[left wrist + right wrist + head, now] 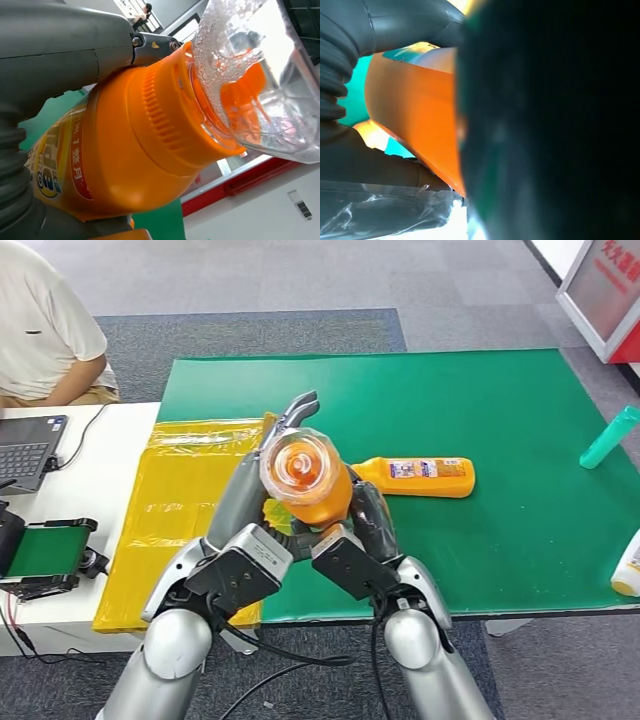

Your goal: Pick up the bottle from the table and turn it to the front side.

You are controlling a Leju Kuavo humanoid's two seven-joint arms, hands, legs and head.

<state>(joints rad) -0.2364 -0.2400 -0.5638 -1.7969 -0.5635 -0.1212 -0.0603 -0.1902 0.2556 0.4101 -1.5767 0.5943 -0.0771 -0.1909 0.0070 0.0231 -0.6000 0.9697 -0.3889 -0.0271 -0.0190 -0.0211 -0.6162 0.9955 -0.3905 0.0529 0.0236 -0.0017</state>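
The orange bottle [308, 483] is lifted above the green mat [483, 410], clear cap toward the camera, clamped between the left hand [260, 465] and right hand [371, 515]. The left wrist view reveals its label. A second orange bottle [423, 477] lies just behind; yellow bag [177, 490] alongside.

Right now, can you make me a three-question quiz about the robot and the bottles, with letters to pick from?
1. Where is the orange bottle with the clear cap?
A. in the robot hands B. on the floor C. on the laptop
2. What colour is the mat?
A. red B. green C. purple
3. How is the second orange bottle?
A. standing B. lying down C. held by a person

Answers: 1 A, the left robot hand and right robot hand both grip it. 2 B, plainly green. 3 B, it lies flat on the mat.
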